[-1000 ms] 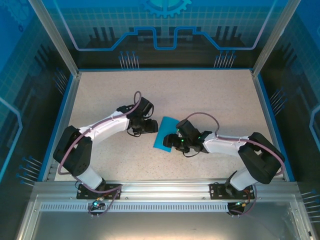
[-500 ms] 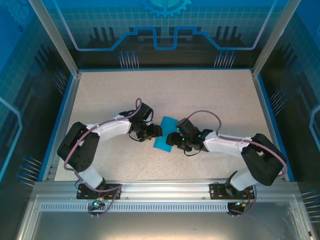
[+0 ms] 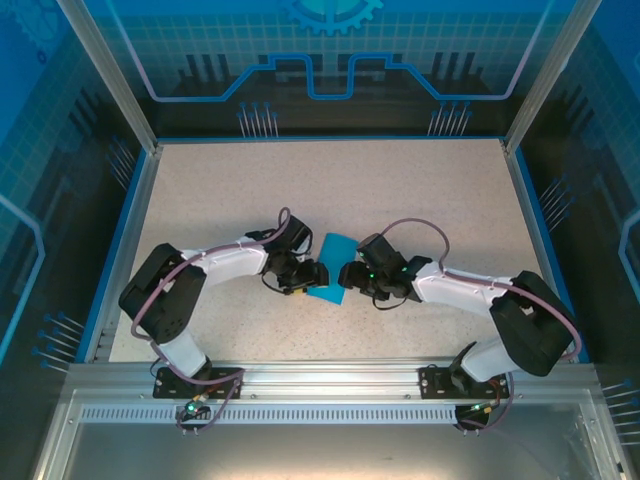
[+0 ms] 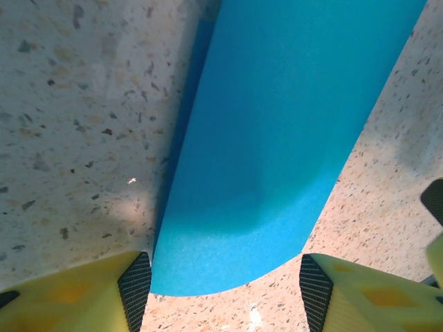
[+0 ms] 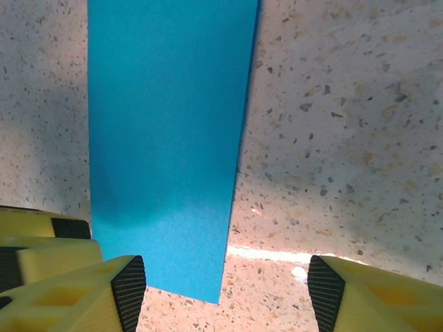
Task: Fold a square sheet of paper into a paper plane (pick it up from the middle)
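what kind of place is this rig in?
Looks like an enclosed robot workcell, probably lab or demo booth: aluminium frame posts, blue circuit-print wall panels, speckled table with a mounting rail at its near edge.

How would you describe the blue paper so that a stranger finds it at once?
On the speckled beige table, look at the middle. There, between the left gripper and the right gripper, lies the teal-blue paper. It is a narrow bright strip, unlike the black grippers flanking it.
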{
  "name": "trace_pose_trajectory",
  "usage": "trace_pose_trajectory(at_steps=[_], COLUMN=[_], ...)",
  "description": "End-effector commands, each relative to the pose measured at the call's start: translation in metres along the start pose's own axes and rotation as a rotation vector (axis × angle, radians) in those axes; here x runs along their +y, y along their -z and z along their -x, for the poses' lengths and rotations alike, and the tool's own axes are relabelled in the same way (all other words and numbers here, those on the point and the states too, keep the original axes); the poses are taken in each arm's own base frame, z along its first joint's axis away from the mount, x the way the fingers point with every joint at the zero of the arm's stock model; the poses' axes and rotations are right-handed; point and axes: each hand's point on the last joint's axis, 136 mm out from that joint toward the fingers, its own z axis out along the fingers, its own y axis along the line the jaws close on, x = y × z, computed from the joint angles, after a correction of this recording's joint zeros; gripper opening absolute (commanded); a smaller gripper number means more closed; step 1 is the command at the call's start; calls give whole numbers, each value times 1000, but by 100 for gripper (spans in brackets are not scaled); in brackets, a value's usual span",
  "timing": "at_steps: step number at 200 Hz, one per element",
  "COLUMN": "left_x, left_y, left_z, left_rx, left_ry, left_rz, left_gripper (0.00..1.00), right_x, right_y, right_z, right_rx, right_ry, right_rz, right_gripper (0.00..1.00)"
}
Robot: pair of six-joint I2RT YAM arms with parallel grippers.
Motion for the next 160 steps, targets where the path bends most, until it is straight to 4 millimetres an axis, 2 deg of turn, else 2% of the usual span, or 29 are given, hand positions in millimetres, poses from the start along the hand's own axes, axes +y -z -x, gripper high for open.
trace_pose_trajectory(at_steps=[1,44,110,123,144,160], left_x=[1,-8,-39,-35,-19,-23], left_y=[-7,-9,-12,-8,6,13], left_z=[-8,-12,-21,-18,-4,6], left_rx=[45,53,100,74,-15,-52], left_ry=[7,-27,-70,-92,-115,-120], left_rz=[11,-6,-143,-113,1,-25], left_gripper=[62,61,60,60,59,57], right_x=[-8,-13,-23,-25,-27,-26], right_y=[7,10,14,15,17,16], right_z=[5,6,8,7,8,8], right_rx=[-23,-33,-43,-42,-43,-39], right_ry=[5,-5,-24,-30,-37,-37], right_rz=[-26,-36,-52,-51,-45,-30], right_gripper=[65,65,65,65,65,65])
